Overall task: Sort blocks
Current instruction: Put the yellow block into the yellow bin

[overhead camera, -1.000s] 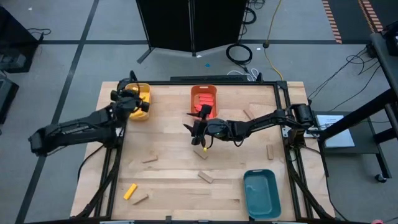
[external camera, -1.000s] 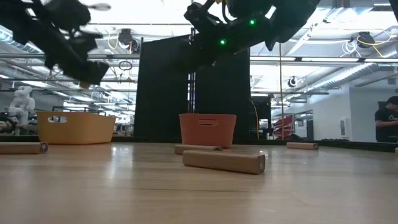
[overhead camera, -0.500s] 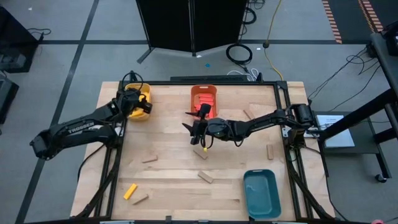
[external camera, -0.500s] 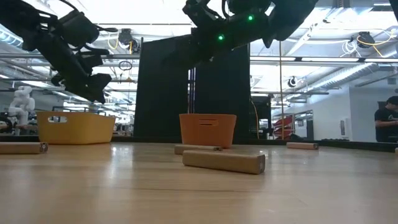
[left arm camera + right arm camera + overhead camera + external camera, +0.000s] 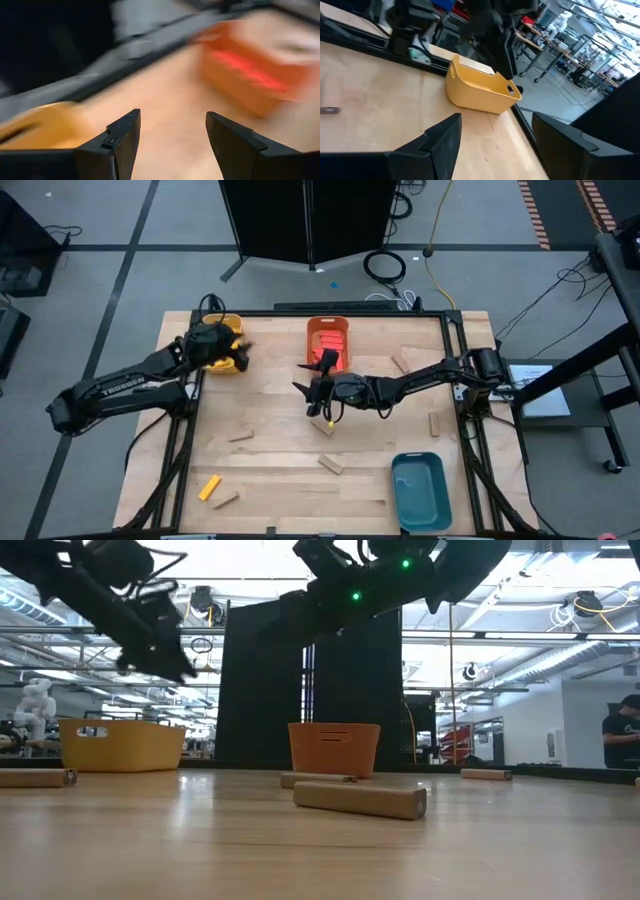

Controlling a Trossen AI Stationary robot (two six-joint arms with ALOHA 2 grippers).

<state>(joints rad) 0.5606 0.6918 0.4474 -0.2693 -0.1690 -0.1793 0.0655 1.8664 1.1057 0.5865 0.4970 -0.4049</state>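
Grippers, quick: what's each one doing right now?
Left gripper: open, empty, beside the yellow bin.
Right gripper: open, empty, near the orange bin.

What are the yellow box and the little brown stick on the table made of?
The yellow bin looks like smooth moulded plastic: even colour, rounded corners, a cut-out handle slot. The tan block looks like plain unpainted wood, matte and pale like the table, which shows wood planks and grain. I can't be sure by sight alone.

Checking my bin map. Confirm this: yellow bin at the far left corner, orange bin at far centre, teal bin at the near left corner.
Wrong on one point: the teal bin sits at the near right corner, as the high view shows. The yellow bin is far left and the orange bin far centre.
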